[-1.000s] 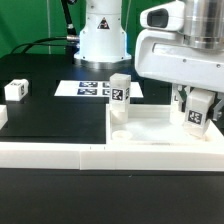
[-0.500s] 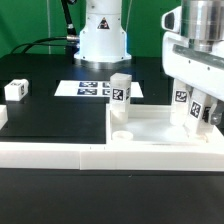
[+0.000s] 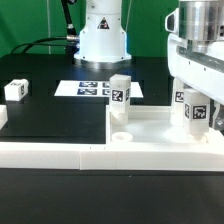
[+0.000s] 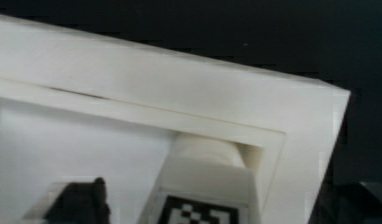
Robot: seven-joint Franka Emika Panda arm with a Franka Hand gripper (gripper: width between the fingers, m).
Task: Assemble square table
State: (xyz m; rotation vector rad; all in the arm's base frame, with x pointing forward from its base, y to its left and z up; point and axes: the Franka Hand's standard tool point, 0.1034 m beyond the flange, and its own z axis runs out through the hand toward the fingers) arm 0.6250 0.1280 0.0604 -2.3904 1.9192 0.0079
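My claw [image 3: 194, 108] had let go of an upright leg block [image 3: 196, 120]. Directly beneath me lay a corner of the square slab [image 3: 150, 128]. A second leg block [image 3: 120, 90] stood upright, well apart from my fingers.

This is a robotics lab. A white robot arm base [image 3: 103, 35] stands at the 12 o'clock edge of a black desk [image 3: 50, 125]. A green curtain [image 3: 25, 20] hangs behind it, with black cables [image 3: 45, 42] at 10 o'clock. The marker board [image 3: 95, 89] lies before the base. At 9 o'clock, a white leg block [image 3: 16, 90] bears a printed tag.
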